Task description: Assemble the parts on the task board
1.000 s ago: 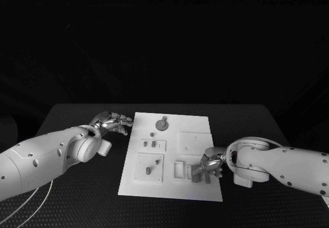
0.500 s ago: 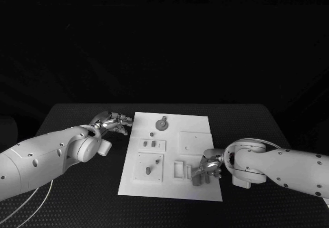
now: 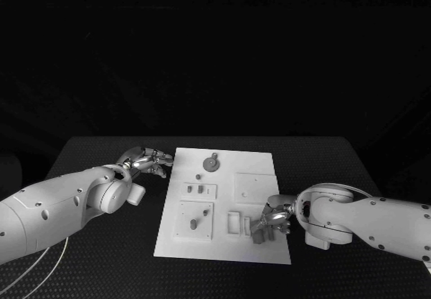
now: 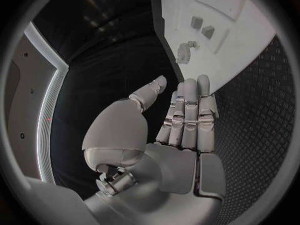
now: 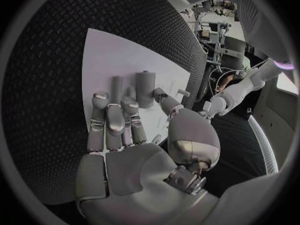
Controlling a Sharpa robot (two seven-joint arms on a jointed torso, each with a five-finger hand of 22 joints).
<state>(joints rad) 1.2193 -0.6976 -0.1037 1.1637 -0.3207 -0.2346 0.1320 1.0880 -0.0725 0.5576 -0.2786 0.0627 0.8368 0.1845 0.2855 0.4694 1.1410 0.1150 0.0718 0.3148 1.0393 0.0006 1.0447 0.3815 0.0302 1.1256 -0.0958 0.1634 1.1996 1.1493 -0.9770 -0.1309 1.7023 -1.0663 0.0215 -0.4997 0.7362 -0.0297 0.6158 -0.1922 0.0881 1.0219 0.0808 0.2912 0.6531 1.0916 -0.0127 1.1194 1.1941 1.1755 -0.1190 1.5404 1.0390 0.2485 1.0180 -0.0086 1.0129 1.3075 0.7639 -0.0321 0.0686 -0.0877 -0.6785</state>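
The white task board (image 3: 256, 180) lies in the middle of the black table. A round grey part (image 3: 212, 163) sits near its far edge, and small grey parts (image 3: 195, 222) stand in its left blocks. My right hand (image 3: 274, 220) is low over the board's near right area, fingers bent. Its fingertips (image 5: 107, 101) reach up to a grey cylinder (image 5: 145, 88) and a thinner bar (image 5: 117, 85) lying on the board (image 5: 103, 55). My left hand (image 3: 148, 160) hovers beside the board's far left edge, fingers straight, holding nothing. The left wrist view shows that hand (image 4: 181, 125) and the round part (image 4: 184, 51) beyond it.
Two raised white slot frames (image 3: 235, 223) lie just left of my right hand. A square white plate (image 3: 255, 185) sits on the board's right half. Bare black table (image 3: 341, 168) runs on both sides of the board. A thin pale cable loop (image 3: 45, 268) curves at the near left.
My right arm has hardly moved, the hand staying over the grey pieces at the board's near right. The left hand has not moved.
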